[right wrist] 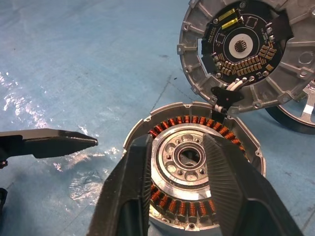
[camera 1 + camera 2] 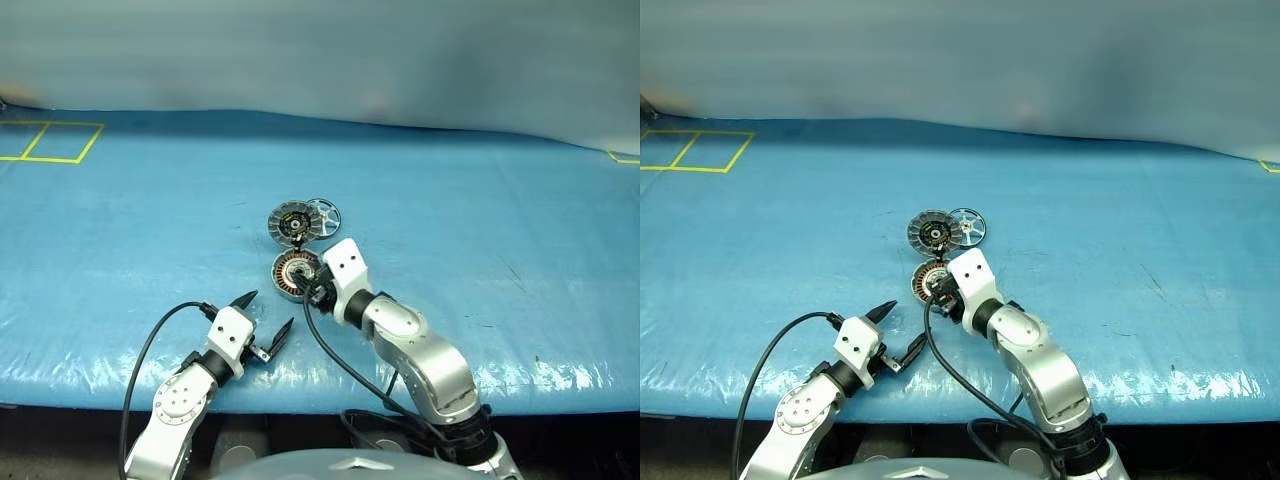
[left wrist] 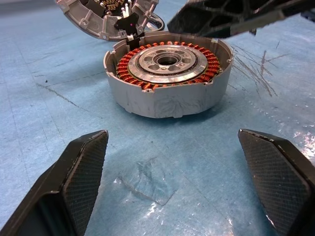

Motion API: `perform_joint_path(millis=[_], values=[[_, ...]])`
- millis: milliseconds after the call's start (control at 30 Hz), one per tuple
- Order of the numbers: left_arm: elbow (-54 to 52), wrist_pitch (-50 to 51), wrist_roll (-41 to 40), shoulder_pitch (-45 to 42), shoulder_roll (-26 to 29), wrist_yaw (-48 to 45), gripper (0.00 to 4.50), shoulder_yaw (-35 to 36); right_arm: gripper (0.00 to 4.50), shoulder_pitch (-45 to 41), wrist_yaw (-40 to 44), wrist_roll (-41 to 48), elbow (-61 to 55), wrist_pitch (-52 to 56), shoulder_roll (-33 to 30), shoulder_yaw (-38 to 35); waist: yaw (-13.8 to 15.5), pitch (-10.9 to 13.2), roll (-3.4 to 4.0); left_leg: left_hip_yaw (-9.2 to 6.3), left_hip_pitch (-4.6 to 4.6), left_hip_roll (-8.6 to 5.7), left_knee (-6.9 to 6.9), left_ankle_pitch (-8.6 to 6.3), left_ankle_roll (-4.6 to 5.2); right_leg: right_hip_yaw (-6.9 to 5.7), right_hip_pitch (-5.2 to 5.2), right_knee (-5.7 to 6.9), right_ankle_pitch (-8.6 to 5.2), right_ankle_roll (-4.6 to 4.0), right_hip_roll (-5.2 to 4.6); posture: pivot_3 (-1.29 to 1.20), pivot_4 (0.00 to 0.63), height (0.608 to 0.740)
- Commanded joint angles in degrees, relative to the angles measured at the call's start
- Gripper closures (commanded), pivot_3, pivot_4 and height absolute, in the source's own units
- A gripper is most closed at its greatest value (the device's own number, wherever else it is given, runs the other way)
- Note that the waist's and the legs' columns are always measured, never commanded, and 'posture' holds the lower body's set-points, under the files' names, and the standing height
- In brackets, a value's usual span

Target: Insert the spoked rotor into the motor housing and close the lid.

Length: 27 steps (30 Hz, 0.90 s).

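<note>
Our right gripper (image 1: pixel 177 196) hovers part-open over the grey copper-wound motor housing (image 2: pixel 297 272), empty; left gripper (image 2: pixel 262 322) gapes wide nearby. Shiny spoked rotor (image 2: pixel 323 215) waits beyond the ribbed lid (image 2: pixel 290 223); we should fetch it next.

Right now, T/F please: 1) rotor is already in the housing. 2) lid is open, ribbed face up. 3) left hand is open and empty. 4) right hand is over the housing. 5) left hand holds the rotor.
1) False. The rotor lies on the table beside the lid; the housing shows bare windings.
2) True.
3) True. The left hand is open with nothing between its fingers.
4) True. The right hand hangs over the housing.
5) False. It holds nothing.
</note>
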Motion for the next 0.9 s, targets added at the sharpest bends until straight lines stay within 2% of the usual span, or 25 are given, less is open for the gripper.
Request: perform_joint_path(millis=[33, 100, 200, 300, 367, 500, 633, 767, 900], values=[[-0.5, -1.2, -0.1, -0.6, -0.4, -0.3, 0.0, -0.2, 3.87, -3.1, -3.0, -3.1, -1.9, 4.5, -1.5, 0.3, 0.0, 0.0, 0.0, 0.0, 0.0, 0.0, 0.01, 0.0, 0.0, 0.0, -0.01, -0.01, 0.0, 0.0, -0.01, 0.0, 0.15, 0.74], [-0.5, -1.3, -0.1, -0.7, -0.5, -0.2, 0.0, -0.3, 4.47, -6.5, -4.9, -5.3, -0.1, 7.4, -3.4, -2.3, 0.1, 0.0, 0.01, 0.0, 0.0, 0.0, 0.03, 0.0, 0.0, 0.0, -0.01, 0.0, 0.0, 0.0, 0.0, 0.0, 0.15, 0.74], [-0.6, -1.3, -0.1, -0.7, -0.5, -0.2, 0.0, -0.2, 4.47, -11.4, -6.1, -6.2, 3.0, 8.8, -5.8, -7.1, 0.1, 0.0, 0.01, 0.0, 0.0, 0.0, 0.07, 0.01, 0.0, 0.0, 0.0, 0.01, 0.03, -0.02, 0.0, 0.0, 0.15, 0.74], [-0.3, -1.5, 0.0, -0.9, -0.6, -0.2, 0.0, -0.2, 4.47, -17.2, -3.3, -6.6, 8.6, 6.5, -11.2, -9.3, 0.2, 0.0, 0.02, 0.01, -0.02, -0.02, 0.06, 0.01, 0.01, 0.0, 0.06, 0.0, 0.03, -0.01, 0.0, 0.0, 0.15, 0.74], [-0.2, -1.6, 0.1, -1.0, -0.8, 0.0, 0.0, -0.2, 4.47, -20.7, 0.0, -6.0, 13.6, 3.4, -14.5, -9.5, 0.2, 0.0, 0.03, 0.01, -0.04, -0.02, 0.0, 0.01, 0.02, 0.0, 0.11, 0.0, 0.04, -0.01, 0.0, 0.0, 0.15, 0.74], [0.1, -2.0, 0.4, -1.2, -1.2, 0.4, 0.0, -0.2, 4.47, -27.4, 8.7, -2.3, 24.9, -2.7, -17.3, -10.6, -0.2, 0.1, 0.13, 0.02, -0.08, -0.01, -0.1, 0.02, 0.04, 0.01, 0.17, 0.01, 0.04, -0.01, 0.02, 0.0, 0.15, 0.74], [-0.1, -2.3, 0.6, -0.7, -1.4, 0.9, 0.0, 0.2, 3.65, -31.4, 13.8, -2.5, 32.8, -7.9, -17.9, -8.9, -0.6, 0.1, 0.16, 0.01, -0.09, -0.01, -0.14, 0.02, 0.05, 0.01, 0.17, 0.0, 0.05, 0.0, 0.04, 0.0, 0.15, 0.74], [-0.5, -2.6, 0.7, 0.3, -1.5, 1.6, 0.0, 0.2, 2.29, -33.8, 16.0, -4.3, 37.7, -12.2, -16.9, -6.3, -0.8, 0.1, 0.2, 0.01, -0.1, -0.02, -0.13, 0.02, 0.04, 0.02, 0.17, 0.01, 0.05, 0.01, 0.04, 0.0, 0.15, 0.74], [-0.7, -2.7, 1.0, 0.7, -1.7, 1.9, 0.0, 0.0, 2.29, -35.5, 17.5, -5.3, 42.5, -15.7, -15.6, -5.1, -1.0, 0.1, 0.22, 0.01, -0.09, -0.02, -0.09, 0.03, 0.05, 0.03, 0.18, 0.03, 0.06, 0.02, 0.04, 0.0, 0.15, 0.74]])
